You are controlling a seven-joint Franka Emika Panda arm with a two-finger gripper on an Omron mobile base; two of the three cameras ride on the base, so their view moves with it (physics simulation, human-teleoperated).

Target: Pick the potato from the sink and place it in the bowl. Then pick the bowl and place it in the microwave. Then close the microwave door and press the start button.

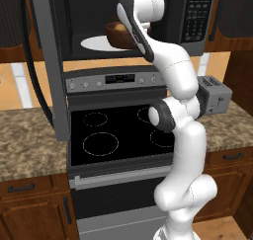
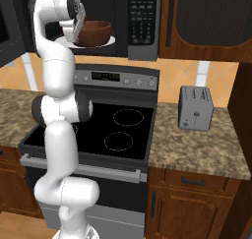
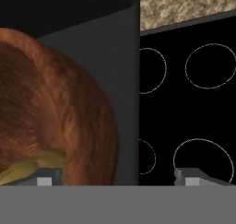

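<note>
The reddish-brown bowl (image 1: 116, 35) (image 2: 96, 32) rests on the white turntable inside the microwave (image 1: 196, 17) (image 2: 142, 16). The microwave door (image 1: 49, 61) hangs open to the left. My gripper (image 2: 78, 30) (image 3: 119, 178) hovers at the bowl's near rim and is open. In the hand view its fingers are wide apart, one tip over the bowl's inside and the other outside its wall (image 3: 69, 108). The yellowish potato (image 3: 23, 168) lies in the bowl beside the left fingertip. The sink is out of view.
Below the microwave is the stove with its black cooktop (image 1: 118, 135) (image 2: 115, 127) and control panel. A grey toaster (image 1: 213, 95) (image 2: 196, 107) stands on the granite counter (image 2: 197, 149) to the right. Wooden cabinets flank the microwave.
</note>
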